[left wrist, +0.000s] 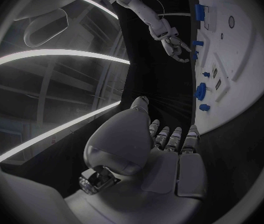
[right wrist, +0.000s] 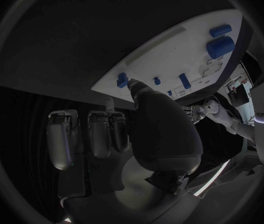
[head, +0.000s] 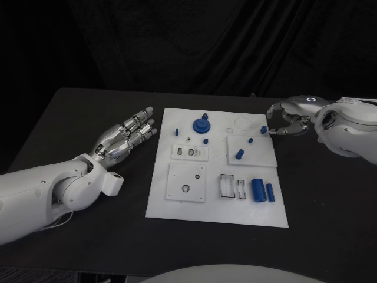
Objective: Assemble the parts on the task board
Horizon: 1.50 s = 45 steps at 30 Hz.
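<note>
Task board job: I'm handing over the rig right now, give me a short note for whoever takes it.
Left hand: open, holds nothing, beside the task board's left edge.
Right hand: fingers curled near the board's far right corner, close to a small blue peg; whether it touches the peg cannot be told.
Parts: blue gear at the far edge, two blue cylinders lying at the near right, small pegs scattered between.
Done: nothing clearly seated. Left: the assembly.

- Dim scene; the flat white rectangular task board is brightest, beside the left hand.
- Wrist views bend edges; the right hand is shadowed.
</note>
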Tool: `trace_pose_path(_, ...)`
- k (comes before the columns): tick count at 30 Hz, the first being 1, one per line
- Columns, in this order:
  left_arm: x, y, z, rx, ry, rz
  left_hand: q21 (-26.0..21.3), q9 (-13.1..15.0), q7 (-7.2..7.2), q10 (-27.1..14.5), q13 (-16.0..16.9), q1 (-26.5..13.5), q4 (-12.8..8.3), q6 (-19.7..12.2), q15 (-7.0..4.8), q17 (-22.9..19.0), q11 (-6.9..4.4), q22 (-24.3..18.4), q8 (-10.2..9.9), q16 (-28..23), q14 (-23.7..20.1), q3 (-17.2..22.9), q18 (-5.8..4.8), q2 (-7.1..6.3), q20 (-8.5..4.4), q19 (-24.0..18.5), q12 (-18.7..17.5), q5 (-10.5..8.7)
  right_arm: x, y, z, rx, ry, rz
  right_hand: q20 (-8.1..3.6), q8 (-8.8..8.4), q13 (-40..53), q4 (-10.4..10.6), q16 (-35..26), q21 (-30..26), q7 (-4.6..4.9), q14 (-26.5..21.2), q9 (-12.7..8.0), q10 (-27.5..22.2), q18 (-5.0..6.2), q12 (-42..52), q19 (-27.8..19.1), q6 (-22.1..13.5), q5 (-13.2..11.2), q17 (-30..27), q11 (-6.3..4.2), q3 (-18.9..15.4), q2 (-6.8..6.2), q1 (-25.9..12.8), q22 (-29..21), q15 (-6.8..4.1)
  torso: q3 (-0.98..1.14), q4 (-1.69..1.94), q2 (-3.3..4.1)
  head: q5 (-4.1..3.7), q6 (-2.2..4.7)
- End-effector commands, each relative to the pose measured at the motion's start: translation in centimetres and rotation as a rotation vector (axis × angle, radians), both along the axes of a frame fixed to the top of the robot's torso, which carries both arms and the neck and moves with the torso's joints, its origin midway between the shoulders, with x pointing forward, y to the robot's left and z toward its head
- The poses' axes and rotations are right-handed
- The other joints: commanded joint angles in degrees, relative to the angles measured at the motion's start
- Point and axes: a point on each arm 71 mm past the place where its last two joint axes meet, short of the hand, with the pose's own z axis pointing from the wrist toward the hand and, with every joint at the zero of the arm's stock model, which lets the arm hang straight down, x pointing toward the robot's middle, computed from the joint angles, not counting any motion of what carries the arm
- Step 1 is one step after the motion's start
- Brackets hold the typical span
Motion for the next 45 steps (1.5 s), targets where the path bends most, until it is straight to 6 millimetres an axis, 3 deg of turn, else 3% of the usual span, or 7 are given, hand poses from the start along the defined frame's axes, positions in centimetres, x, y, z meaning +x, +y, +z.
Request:
trace_pose_path(1, -0.2, 0.0, 0.6, -0.065, -0.076, -0.009, 0.2, 0.1, 0.07, 0.0, -0.1, 0.3, 0.0, -0.3, 0.24, -0.1, 0.25, 0.1, 0.2, -0.2, 0.0, 0.3, 0.62, 0.08, 0.45, 0.1, -0.4, 0.35, 0.1, -0.1, -0.3, -0.01, 0.014, -0.009, -0.14, 0.32, 15.1, 0.1, 0.2, 0.1, -0.05, 6.0, -0.2, 6.2, -0.44, 0.1, 6.1, 0.6, 0.2, 15.1, -0.06, 0.4, 0.21, 0.6, 15.1, -0.06, -0.01, 0.04, -0.06, -0.04, -0.17)
trace_pose_path(20, -0.2, 0.0, 0.6, -0.065, -0.073, -0.012, 0.2, 0.0, 0.06, 0.0, -0.1, 0.4, -0.1, -0.4, 0.4, -0.1, 0.3, 0.1, 0.2, -0.2, 0.0, 0.4, 0.58, 0.12, 0.57, 0.1, -0.4, 0.37, 0.6, 0.5, -1.3, -0.009, 0.018, 0.011, -0.04, 1.05, 15.1, -0.1, 0.2, 0.1, 0.24, 6.0, -1.3, 6.2, -0.44, 0.1, 6.1, 2.4, 0.0, 15.1, 0.15, 0.9, 1.08, 1.3, 15.1, 0.09, -0.01, -0.03, -0.08, -0.08, -0.38)
trace_pose_path(28, -0.1, 0.0, 0.5, -0.064, -0.071, -0.013, 0.2, 0.0, 0.06, 0.0, -0.1, 0.4, -0.1, -0.4, 0.4, -0.1, 0.3, 0.1, 0.2, -0.2, 0.0, 0.4, 0.58, 0.12, 0.57, 0.1, -0.4, 0.37, 0.7, 0.8, -1.5, -0.013, 0.025, 0.009, 0.02, 1.22, 15.1, -0.2, 0.2, 0.1, 0.33, 6.0, -1.6, 6.2, -0.44, 0.1, 6.1, 3.0, 0.0, 15.1, 0.22, 1.0, 1.22, 1.5, 15.1, 0.16, -0.03, 0.08, -0.06, -0.13, 0.04)
trace_pose_path(45, -0.2, -0.1, 0.5, -0.066, -0.068, -0.019, 0.2, 0.0, 0.04, 0.0, -0.1, 0.4, -0.2, -0.5, 0.58, -0.1, 0.4, 0.1, 0.2, -0.2, 0.0, 0.5, 0.53, 0.17, 0.7, 0.1, -0.4, 0.39, 1.1, 1.2, -2.1, -0.022, 0.04, 0.008, 0.21, 1.87, 15.1, -1.1, 0.2, 0.1, 0.39, 6.0, -3.1, 6.2, -0.44, 0.1, 6.1, 5.4, 0.0, 15.1, 0.34, 1.4, 1.63, 2.5, 15.1, 0.31, -0.06, 0.01, -0.08, -0.18, 0.03)
